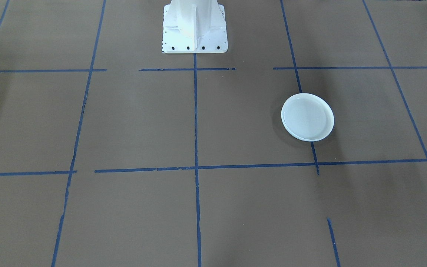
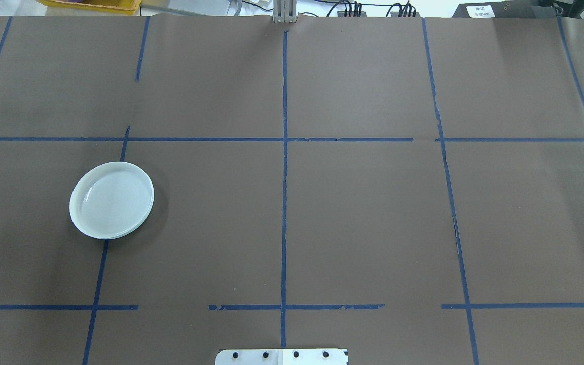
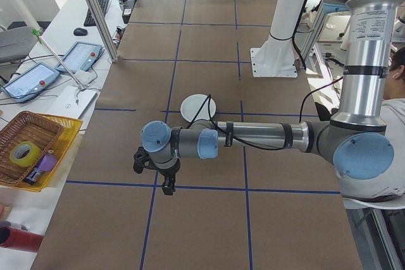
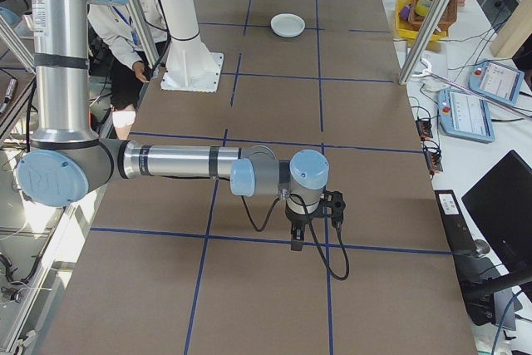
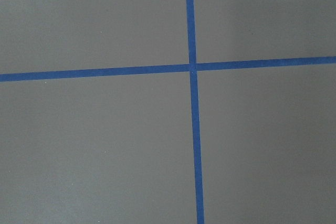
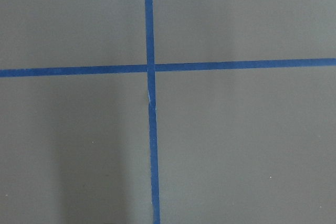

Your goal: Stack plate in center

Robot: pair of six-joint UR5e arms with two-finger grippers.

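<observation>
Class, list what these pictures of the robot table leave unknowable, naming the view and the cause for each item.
1. Plates: a second rim peeks out below in the overhead view; how many are stacked is too fine to tell.
2. Left gripper: appears only in the exterior left view, so open or shut cannot be judged.
3. Right gripper: only in the exterior right view, same limit.
4. Both wrist views show only taped table; no fingers appear.

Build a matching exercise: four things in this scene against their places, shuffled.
Things:
1 plates
2 left tool
3 wicker basket
4 robot base

Places:
a in a yellow tray
b above the table, near a tape crossing
c across a blue tape line, robot's left side
d where the middle tape line ends

Pairs: 1c, 2b, 3a, 4d
</observation>
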